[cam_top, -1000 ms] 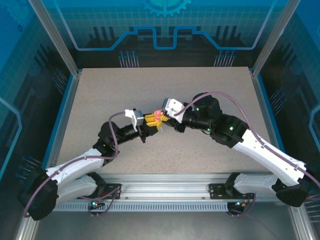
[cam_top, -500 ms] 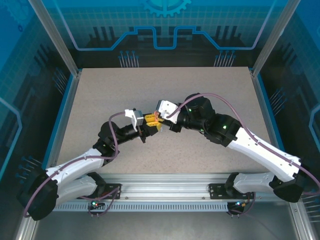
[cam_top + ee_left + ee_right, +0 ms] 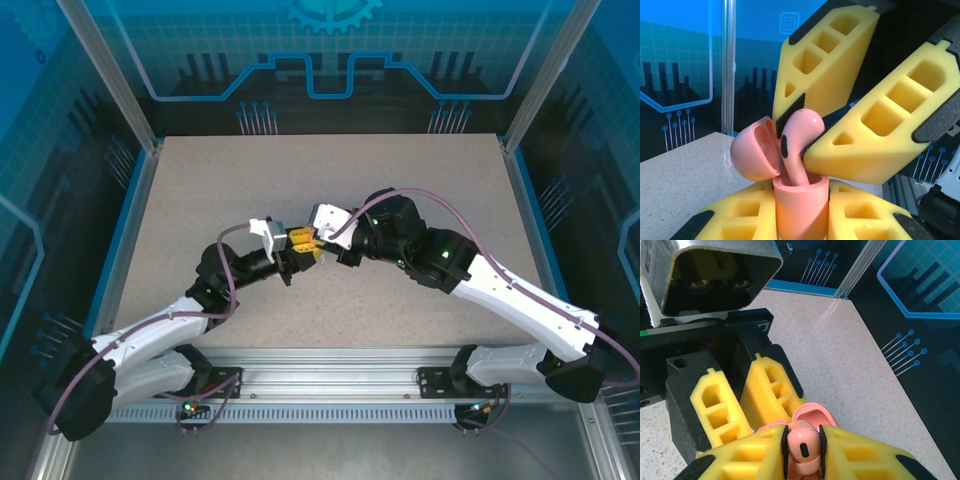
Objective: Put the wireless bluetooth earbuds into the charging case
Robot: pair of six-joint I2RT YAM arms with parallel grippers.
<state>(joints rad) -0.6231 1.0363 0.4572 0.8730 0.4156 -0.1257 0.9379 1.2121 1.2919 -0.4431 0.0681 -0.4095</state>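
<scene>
In the left wrist view a salmon-pink charging case [image 3: 801, 207] stands upright with its lid [image 3: 754, 154] swung open to the left, and my left gripper [image 3: 801, 222] is shut on its body. A salmon-pink earbud [image 3: 799, 145] leans over it, stem down inside the case's mouth. My right gripper [image 3: 802, 450] is shut on the earbud's [image 3: 802, 445] head, with the open lid [image 3: 815, 416] just beyond. From above, the left gripper [image 3: 303, 247] and right gripper [image 3: 318, 236] meet tip to tip over the middle of the table.
The speckled beige table [image 3: 400, 180] spreads bare around the two grippers. Aluminium posts and blue panels close it in at the back and sides. Both arms reach inward from the near edge.
The right arm has shifted left and brought the earbud onto the case held by the left gripper. The left arm has stayed still.
</scene>
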